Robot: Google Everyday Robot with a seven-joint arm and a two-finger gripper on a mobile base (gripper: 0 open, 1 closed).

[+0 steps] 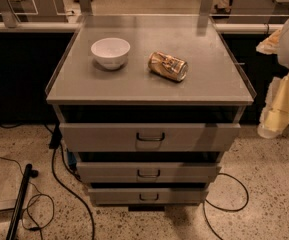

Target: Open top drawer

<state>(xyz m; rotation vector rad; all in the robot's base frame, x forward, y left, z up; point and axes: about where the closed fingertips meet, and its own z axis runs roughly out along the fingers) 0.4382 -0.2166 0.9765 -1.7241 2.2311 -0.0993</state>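
Gripper (274, 116): hangs at far R edge of the view, beside the cabinet (149, 91), higher than the top drawer (99, 137), well apart from it and touching nothing. Open or closed: open. Top drawer: uppermost and widest of 3 grey fronts, directly under the cabinet top, facing me. Its small dark loop handle (150, 136) sits at panel centre. Front looks flush w/ the frame, so I judge it shut or nearly so. Step in hand, as I read it: approach phase, no contact made, pull not yet started. Next move req's: bring gripper L and in front of the panel, line up on the handle, hook or clamp the loop, then pull straight out toward the viewer. Avoid an angled pull, since drawer may bind. Mid drawer (104, 173) and bottom drawer (109, 196) carry like handles; do not confuse. Containers: white bowl (110, 52) upright on the cabinet top, L of centre, appears empty. Can (168, 66) lies on its side near the bowl, not touching. Drawer contents: hidden. Cables (74, 194) trail over the floor (264, 214) on both sides.
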